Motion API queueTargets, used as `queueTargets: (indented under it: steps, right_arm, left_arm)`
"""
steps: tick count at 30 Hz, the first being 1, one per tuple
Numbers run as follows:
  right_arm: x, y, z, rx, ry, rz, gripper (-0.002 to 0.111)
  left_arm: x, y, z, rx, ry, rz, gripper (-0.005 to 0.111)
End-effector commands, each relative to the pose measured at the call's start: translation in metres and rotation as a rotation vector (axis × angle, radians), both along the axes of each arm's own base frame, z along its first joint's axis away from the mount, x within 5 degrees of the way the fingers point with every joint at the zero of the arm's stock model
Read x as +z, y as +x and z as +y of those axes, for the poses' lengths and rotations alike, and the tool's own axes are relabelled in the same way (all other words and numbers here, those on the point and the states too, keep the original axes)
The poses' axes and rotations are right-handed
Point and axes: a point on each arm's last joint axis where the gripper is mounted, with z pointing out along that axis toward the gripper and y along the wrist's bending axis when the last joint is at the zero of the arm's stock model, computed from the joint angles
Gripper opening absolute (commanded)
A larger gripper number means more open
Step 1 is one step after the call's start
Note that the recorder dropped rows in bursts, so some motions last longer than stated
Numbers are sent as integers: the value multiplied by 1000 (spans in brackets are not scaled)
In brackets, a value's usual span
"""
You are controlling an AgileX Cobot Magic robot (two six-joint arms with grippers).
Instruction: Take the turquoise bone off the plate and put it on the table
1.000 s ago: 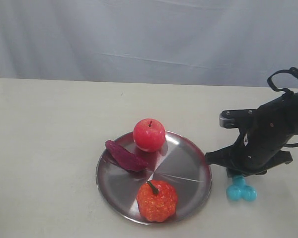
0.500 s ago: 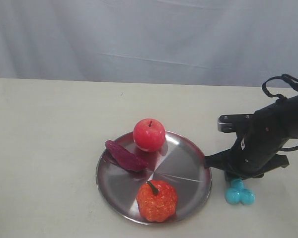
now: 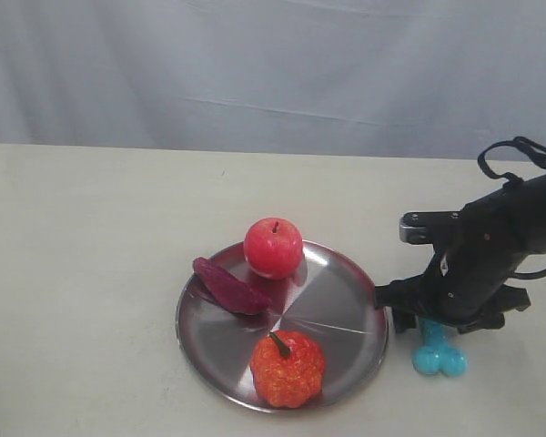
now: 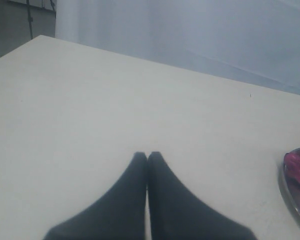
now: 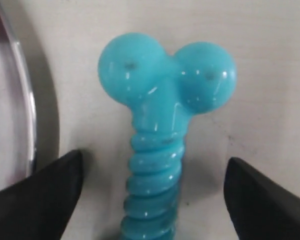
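Note:
The turquoise bone lies on the cream table just right of the silver plate, one knobbed end toward the front edge. My right gripper hovers over its far part, open, a finger on each side of the ribbed shaft without touching it. In the right wrist view the right gripper shows both dark fingertips wide apart, and the plate's rim sits beside the bone. My left gripper is shut and empty over bare table; the exterior view does not show it.
On the plate rest a red apple, a dark purple sweet potato and an orange-red pumpkin-like fruit. The plate's edge shows in the left wrist view. A pale curtain closes off the back.
My right gripper has opened wider around the bone. The bone stays on the table, now showing more of its shaft.

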Motion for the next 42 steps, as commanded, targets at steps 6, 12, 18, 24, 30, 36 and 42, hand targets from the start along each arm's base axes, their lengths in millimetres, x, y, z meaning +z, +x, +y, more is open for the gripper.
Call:
queueTargets:
  steps: [6,12,18,24,30,36,42]
  right_arm:
    - [59,2,-6,-46,-31,-23,76]
    - [129,-22,-4,-59,-53,-191,76]
    - [189,-73,-1,-70,-84,-250,60]
    - [235,-135,10,-86,-49,-337,27]
    - [255,-201,35,34,102,-478,0]
    - [244,-252,45,97,105,-624,0]
    - [236,-280,48,104,90,-752,0]
  left_arm:
    - [0,0,0,-4,-1,-4,0]
    - [0,0,0,-4,-1,-4,0]
    - [0,0,0,-4,-1,-4,0]
    - [0,0,0,-4,-1,-4,0]
    - [0,0,0,-4,-1,-4,0]
    - [0,0,0,-4,-1,-4,0]
    - [0,0,0,-4,-1,-4,0]
